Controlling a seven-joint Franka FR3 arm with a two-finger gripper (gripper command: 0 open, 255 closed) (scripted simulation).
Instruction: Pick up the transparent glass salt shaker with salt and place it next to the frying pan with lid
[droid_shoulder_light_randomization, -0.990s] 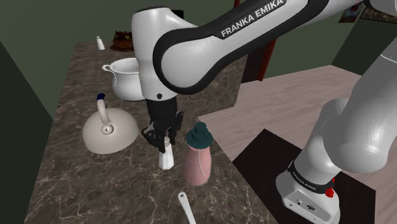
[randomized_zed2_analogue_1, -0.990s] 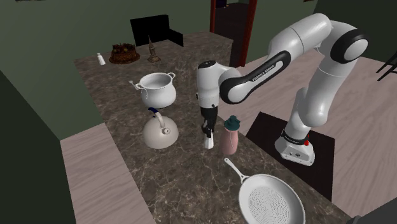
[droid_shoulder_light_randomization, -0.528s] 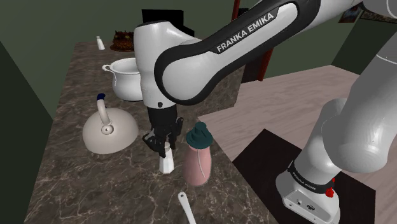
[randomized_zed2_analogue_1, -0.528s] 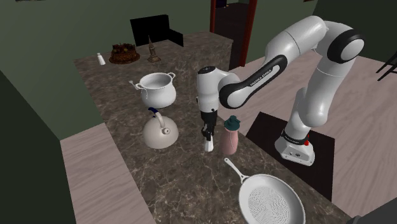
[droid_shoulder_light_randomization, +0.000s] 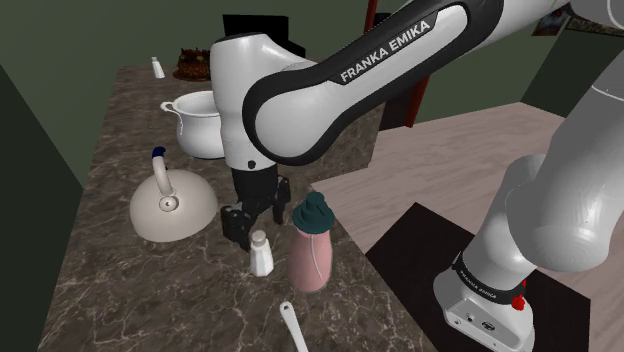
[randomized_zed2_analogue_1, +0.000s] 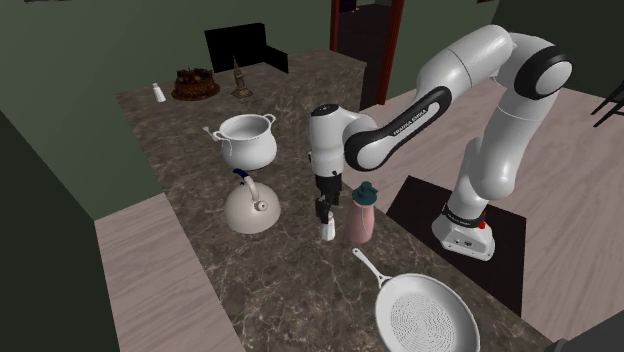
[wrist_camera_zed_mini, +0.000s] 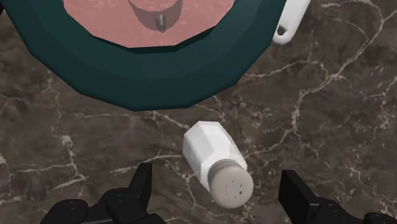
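The claw (wrist_camera_zed_mini: 216, 178) has come down a little and let go of the salt shaker (droid_shoulder_light_randomization: 262, 251). A moment ago it sat low around the shaker's top, and now the cap shows clear below it. The shaker itself has moved down a little.

The dark marbled worktop (droid_shoulder_light_randomization: 140, 290) carries everything. The white frying pan (randomized_zed2_analogue_1: 428, 316) lies past the pink bottle (droid_shoulder_light_randomization: 312, 250), with its handle reaching back toward the bottle. The shaker stands upright just beside the bottle, not touching it, so the carry to the pan looks short.

The claw is wide open. In the wrist view its fingers stand either side of the shaker and touch nothing, so nothing is held.

To grip well, I would centre the shaker between the fingers and come straight down. The pads should sit on the body below the cap, closing on two opposite flat faces. The bottle's teal cap crowds that side, so lift straight up before swinging toward the pan.

The shaker is drawn plain white rather than clear. It has a faceted body and a round grey cap dotted with small holes.
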